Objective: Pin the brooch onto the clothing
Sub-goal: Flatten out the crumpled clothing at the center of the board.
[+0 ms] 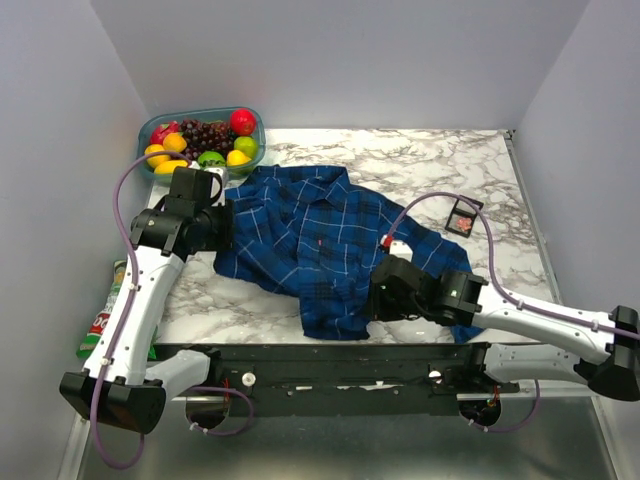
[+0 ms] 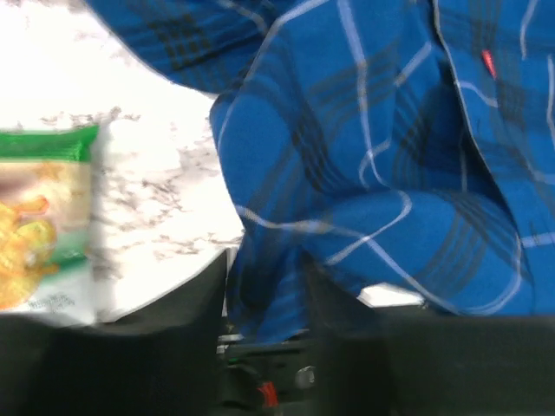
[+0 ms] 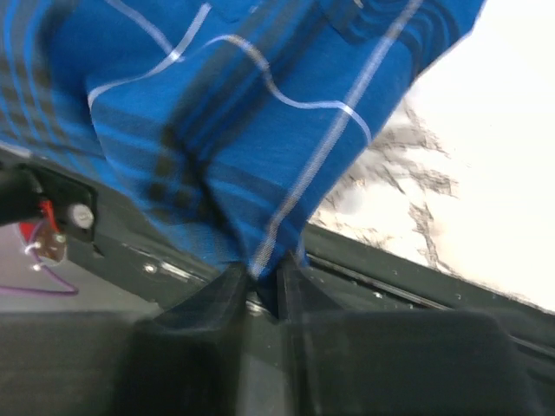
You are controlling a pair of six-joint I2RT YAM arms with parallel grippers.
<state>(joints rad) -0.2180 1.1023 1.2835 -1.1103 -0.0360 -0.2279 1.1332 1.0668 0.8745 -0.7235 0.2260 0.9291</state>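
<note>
The blue plaid shirt (image 1: 310, 240) lies crumpled across the middle of the marble table. A tiny salmon-red speck, a fabric tab, sits on the shirt's front beside the placket; it shows faintly in the top view (image 1: 318, 243). My left gripper (image 1: 218, 228) is at the shirt's left edge, and a fold of cloth (image 2: 269, 286) fills the space between its fingers (image 2: 182, 329). My right gripper (image 1: 383, 297) is at the shirt's near hem, opening on a pinch of the fabric (image 3: 260, 260), lifted above the table's front rail.
A bowl of fruit (image 1: 150, 165) stands at the back left. A green snack bag (image 1: 105, 320) lies at the left table edge, also in the left wrist view (image 2: 43, 225). A small black square case (image 1: 462, 217) lies right of the shirt. A black rail (image 1: 330, 360) runs along the front.
</note>
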